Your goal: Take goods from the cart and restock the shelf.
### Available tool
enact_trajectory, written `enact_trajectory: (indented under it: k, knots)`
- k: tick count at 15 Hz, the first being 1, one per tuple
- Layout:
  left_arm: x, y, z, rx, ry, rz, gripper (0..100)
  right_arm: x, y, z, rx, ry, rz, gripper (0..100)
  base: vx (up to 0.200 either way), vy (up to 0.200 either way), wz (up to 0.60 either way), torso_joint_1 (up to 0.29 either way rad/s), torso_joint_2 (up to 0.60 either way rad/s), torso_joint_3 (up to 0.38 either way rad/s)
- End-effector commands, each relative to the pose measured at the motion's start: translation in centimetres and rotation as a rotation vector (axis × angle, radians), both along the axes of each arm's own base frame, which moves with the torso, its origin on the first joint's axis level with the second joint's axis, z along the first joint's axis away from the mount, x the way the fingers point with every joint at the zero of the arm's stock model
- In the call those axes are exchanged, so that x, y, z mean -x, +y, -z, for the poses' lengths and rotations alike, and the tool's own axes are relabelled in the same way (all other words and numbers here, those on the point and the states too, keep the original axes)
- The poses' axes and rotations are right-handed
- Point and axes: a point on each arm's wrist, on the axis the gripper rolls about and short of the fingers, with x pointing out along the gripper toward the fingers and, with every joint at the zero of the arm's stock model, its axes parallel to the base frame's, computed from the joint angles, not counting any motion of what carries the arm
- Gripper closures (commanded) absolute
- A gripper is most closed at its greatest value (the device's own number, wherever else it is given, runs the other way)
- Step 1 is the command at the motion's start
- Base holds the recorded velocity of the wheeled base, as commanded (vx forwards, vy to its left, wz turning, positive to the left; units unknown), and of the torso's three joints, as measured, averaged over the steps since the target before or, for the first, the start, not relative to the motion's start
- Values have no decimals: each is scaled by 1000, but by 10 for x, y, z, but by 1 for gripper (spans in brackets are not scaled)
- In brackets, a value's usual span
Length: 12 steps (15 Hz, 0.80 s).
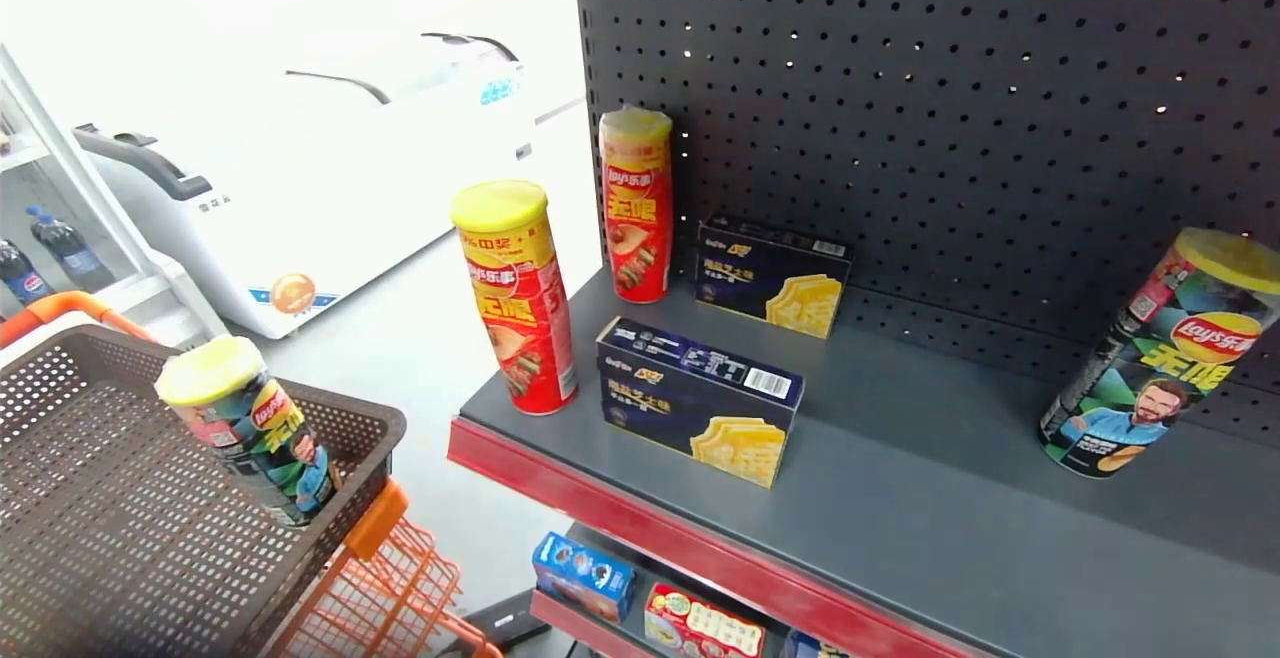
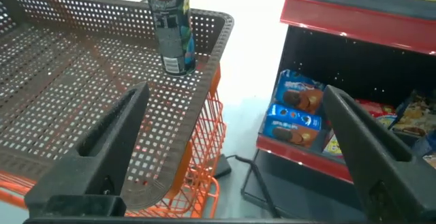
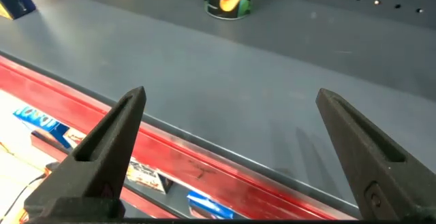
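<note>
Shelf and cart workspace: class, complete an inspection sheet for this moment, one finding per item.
Surface: grey shelf, bare across its front right part.
Job's things: cart can upright in a corner of the cart basket; on the shelf, front red can, rear red can, front box, rear box, and shelf can at the right.
Clutter: nothing seen.
Grippers: left gripper open above the cart basket; right gripper open above the shelf's front edge.
Cables: thin dark line on the floor by the cart, possibly a cable.
Surroundings: white freezer; stocked lower shelf.
</note>
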Motion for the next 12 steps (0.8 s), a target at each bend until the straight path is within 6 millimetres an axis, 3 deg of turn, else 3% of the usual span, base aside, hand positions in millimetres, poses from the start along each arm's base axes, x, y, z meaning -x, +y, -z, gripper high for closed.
enact_trajectory:
  k: [1,2,3,6,8,9,12]
  knots:
    - [0,0,-1,-1,-5,-23,0,0,0,0,0,1,-1,0,0,0,0,0,0,0]
    - [1,1,-4,-22,-17,-40,0,0,0,0,0,1,-1,0,0,0,0,0,0,0]
    - [7,1,-22,-104,-67,-42,0,0,0,0,0,1,-1,0,0,0,0,0,0,0]
    - [2,1,-52,-118,75,-40,0,0,0,0,0,1,-1,0,0,0,0,0,0,0]
    - [-17,2,-83,-99,139,-40,0,0,0,0,0,1,-1,0,0,0,0,0,0,0]
    - [-22,2,-87,-89,150,-46,0,0,0,0,0,1,-1,0,0,0,0,0,0,0]
    - [-72,12,-109,6,246,-259,0,0,0,0,0,1,-1,0,0,0,0,0,0,0]
